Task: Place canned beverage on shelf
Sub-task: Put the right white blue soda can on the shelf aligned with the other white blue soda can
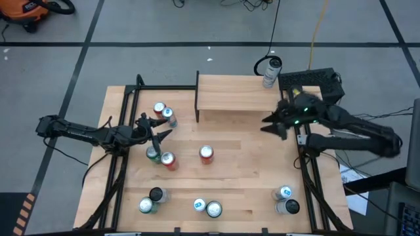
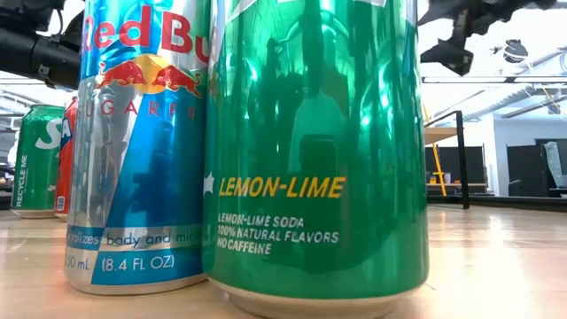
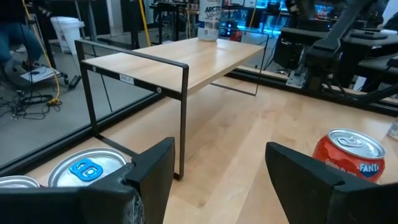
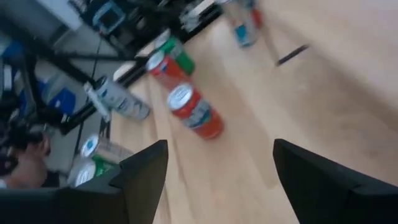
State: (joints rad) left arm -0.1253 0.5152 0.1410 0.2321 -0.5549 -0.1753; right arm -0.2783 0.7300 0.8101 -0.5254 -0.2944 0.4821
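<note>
The shelf (image 1: 239, 93), a light-wood board on thin black supports, stands at the table's far middle; it also shows in the left wrist view (image 3: 186, 62). A white-and-blue can (image 1: 271, 72) stands upright on the shelf's far right corner. My left gripper (image 1: 164, 128) is open and empty, left of the shelf's near left corner, between two cans (image 1: 163, 112) and a green can (image 1: 153, 154) beside a red one (image 1: 168, 160). A red can (image 1: 207, 154) stands at the table's middle. My right gripper (image 1: 266, 124) is open and empty at the shelf's near right end.
Several more cans stand along the table's near edge (image 1: 207, 208) and at its near right (image 1: 286, 200). Black frame rails run along both table sides (image 1: 121, 164). In the low view a green lemon-lime can (image 2: 314, 151) and a Red Bull can (image 2: 142, 142) stand close to the camera.
</note>
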